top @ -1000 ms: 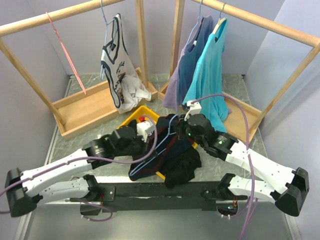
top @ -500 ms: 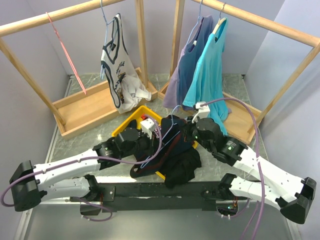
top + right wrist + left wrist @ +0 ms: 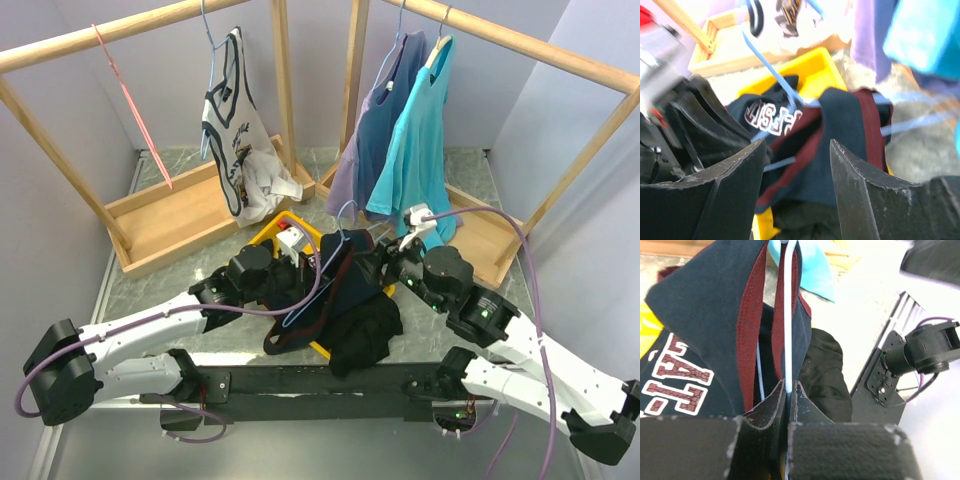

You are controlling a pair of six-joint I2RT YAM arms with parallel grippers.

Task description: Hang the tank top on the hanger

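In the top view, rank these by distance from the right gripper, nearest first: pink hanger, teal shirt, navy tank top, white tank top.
From the right gripper:
1. Navy tank top, just to its left.
2. Teal shirt, hanging behind it.
3. White tank top, back left rack.
4. Pink hanger, far left rail.

Pale lavender-grey walls (image 3: pixel 50 230) close in the scene at the back and on both sides, evenly lit with no hard shadows. A grey marbled tabletop (image 3: pixel 135 285) carries two light wooden clothes racks: the left rack (image 3: pixel 120 30), with a slanting top rail and a shallow tray base (image 3: pixel 170 215), and the right rack (image 3: pixel 520 45) just beside it, their upright posts close together at the middle back. Below the table's near edge lies a smooth grey surface (image 3: pixel 300 455).
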